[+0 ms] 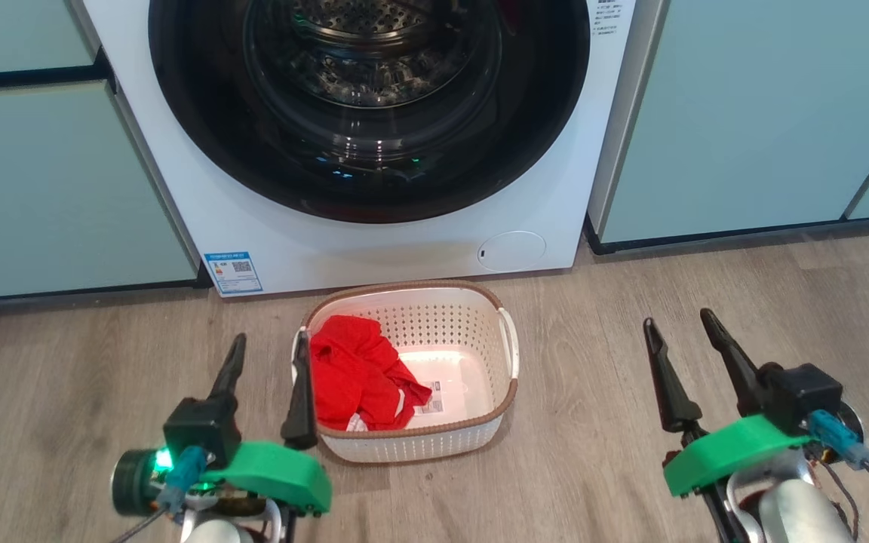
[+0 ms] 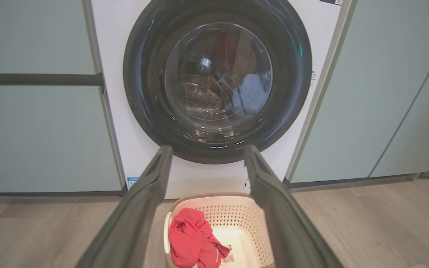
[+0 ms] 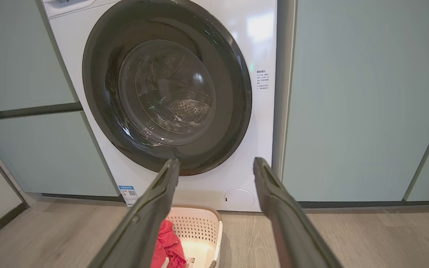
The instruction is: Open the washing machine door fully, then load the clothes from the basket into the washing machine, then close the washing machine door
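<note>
The white washing machine (image 1: 404,249) fills the top of the head view. Its door (image 1: 201,151), with a glossy black rim and clear window, sits flush and shut, as the left wrist view (image 2: 140,74) and right wrist view (image 3: 99,74) also show. On the floor in front stands the white basket (image 1: 404,286) holding red clothes (image 1: 355,373) bunched in its left half. My left gripper (image 1: 268,347) hangs open beside the basket's left rim, its right finger overlapping that rim. My right gripper (image 1: 676,318) is open and empty, well to the basket's right.
Pale teal cabinets (image 1: 42,188) flank the machine on the left and on the right (image 1: 751,113). A small round white flap (image 1: 511,250) and a blue label (image 1: 233,271) sit low on the washer's front. Wood-look floor (image 1: 593,362) spreads around the basket.
</note>
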Tool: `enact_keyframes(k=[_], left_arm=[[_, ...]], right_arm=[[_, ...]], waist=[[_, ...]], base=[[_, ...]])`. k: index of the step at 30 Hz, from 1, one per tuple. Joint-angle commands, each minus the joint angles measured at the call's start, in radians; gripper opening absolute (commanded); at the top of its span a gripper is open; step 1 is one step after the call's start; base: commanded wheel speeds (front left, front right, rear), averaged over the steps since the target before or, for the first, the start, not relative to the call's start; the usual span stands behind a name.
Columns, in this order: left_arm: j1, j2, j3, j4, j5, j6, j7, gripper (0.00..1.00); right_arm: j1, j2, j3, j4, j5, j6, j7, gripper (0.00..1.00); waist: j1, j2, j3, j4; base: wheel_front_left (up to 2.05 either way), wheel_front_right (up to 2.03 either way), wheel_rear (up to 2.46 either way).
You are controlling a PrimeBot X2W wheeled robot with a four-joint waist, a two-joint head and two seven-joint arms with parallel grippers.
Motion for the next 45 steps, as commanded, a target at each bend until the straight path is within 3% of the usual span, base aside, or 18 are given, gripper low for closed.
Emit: enact_keyframes(k=[1,9,16,30,45], left_arm=[[-0.028,-0.007,0.050,-0.027,0.036,-0.003,-0.018,1.00],[-0.015,-0.051,0.142,-0.012,0.148,0.035,-0.042,1.00],[-0.002,-0.070,0.189,0.016,0.193,0.008,-0.060,1.00],[0.013,-0.074,0.202,0.104,0.131,-0.075,-0.060,1.00],[0.010,-0.074,0.213,0.119,0.121,-0.108,-0.060,1.00]], right_arm=[[-0.049,-0.003,0.027,-0.028,-0.034,0.000,-0.016,1.00],[-0.057,-0.004,0.039,-0.034,-0.072,0.000,-0.040,1.00],[-0.059,-0.004,0.043,-0.016,-0.113,0.000,-0.059,1.00],[-0.065,-0.004,0.013,0.056,-0.078,0.000,-0.059,1.00],[-0.068,-0.004,0.001,0.044,-0.074,0.000,-0.059,1.00]], waist=[[0.0000,-0.0001,0.000,0.000],[0.0000,-0.0001,-0.002,-0.003],[0.0000,-0.0001,-0.009,-0.005],[0.0000,-0.0001,-0.015,-0.003],[0.0000,-0.0001,-0.015,-0.004]], base=[[0.00,0.00,0.00],[0.00,0.00,0.00],[0.00,0.00,0.00],[0.00,0.00,0.00],[0.00,0.00,0.00]])
